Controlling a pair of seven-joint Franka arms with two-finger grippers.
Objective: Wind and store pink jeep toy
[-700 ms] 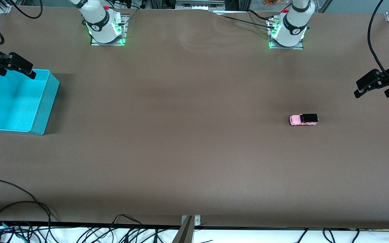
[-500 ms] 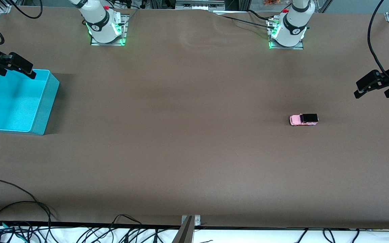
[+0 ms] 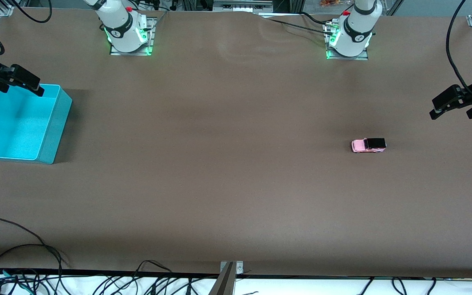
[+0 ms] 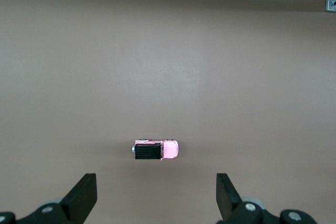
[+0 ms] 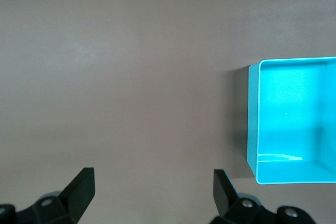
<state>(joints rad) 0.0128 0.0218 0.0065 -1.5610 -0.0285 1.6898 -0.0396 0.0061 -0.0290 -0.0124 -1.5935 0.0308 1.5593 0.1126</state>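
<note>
The pink jeep toy stands on its wheels on the brown table, toward the left arm's end; its black roof and pink hood also show in the left wrist view. My left gripper hangs open high over the table's end near the jeep, nothing between its fingers. My right gripper hovers open high over the table beside the turquoise bin, holding nothing. The bin looks empty in the right wrist view.
Both arm bases stand along the table edge farthest from the front camera. Loose black cables lie along the edge nearest the front camera, with a metal bracket at its middle.
</note>
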